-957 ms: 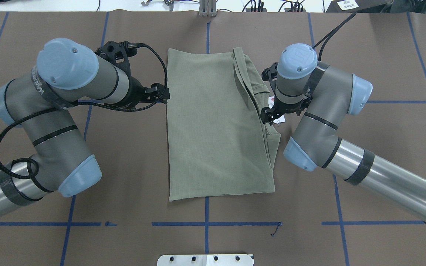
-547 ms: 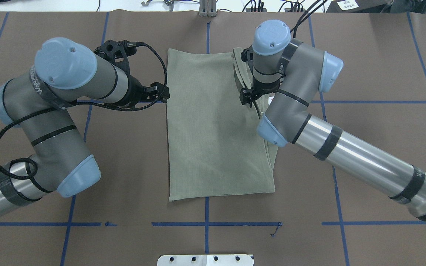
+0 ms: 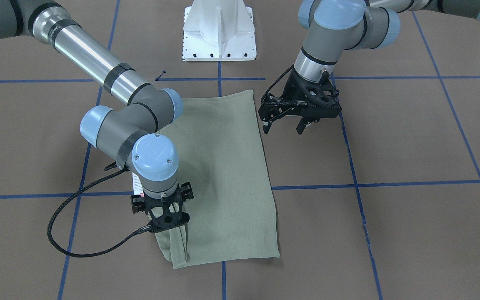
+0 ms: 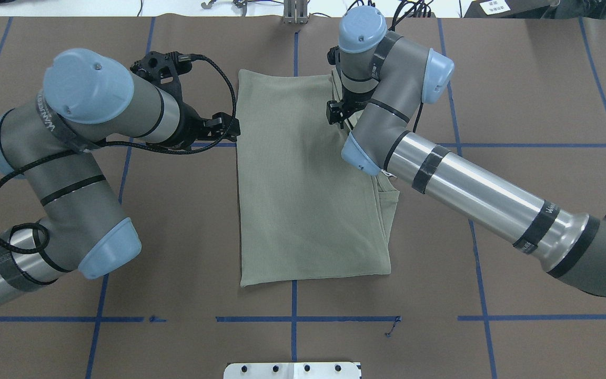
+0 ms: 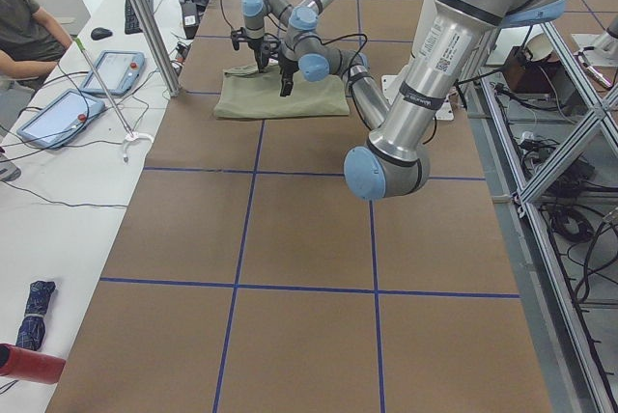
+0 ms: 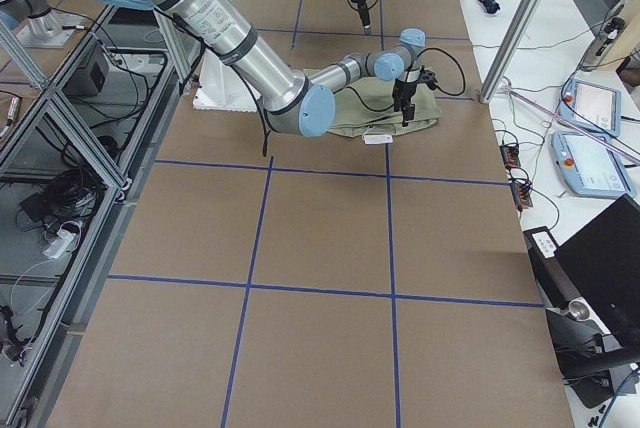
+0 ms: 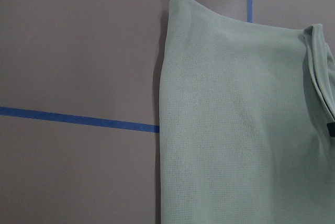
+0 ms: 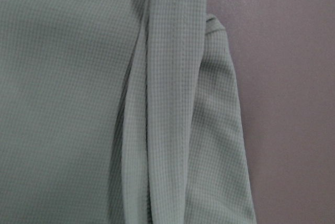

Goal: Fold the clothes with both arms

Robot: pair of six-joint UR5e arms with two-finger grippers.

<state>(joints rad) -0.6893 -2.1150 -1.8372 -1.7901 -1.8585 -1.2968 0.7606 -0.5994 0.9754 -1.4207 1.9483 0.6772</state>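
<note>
The sage-green shirt (image 4: 303,184) lies folded lengthwise on the desk (image 4: 518,105). The left gripper (image 3: 283,126), fingers apart, hovers beside one long edge. The right gripper (image 3: 173,223), also open, hangs over the bunched opposite edge. A crosswise fold, pinching both corners, likely follows.

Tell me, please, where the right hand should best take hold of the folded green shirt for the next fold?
Probably at the far right corner of the shirt, coming down from above and pinching in from the outer side. The folded layers lie stacked along that edge, so a pinch there should gather them all; the right hand is poised near it.
</note>
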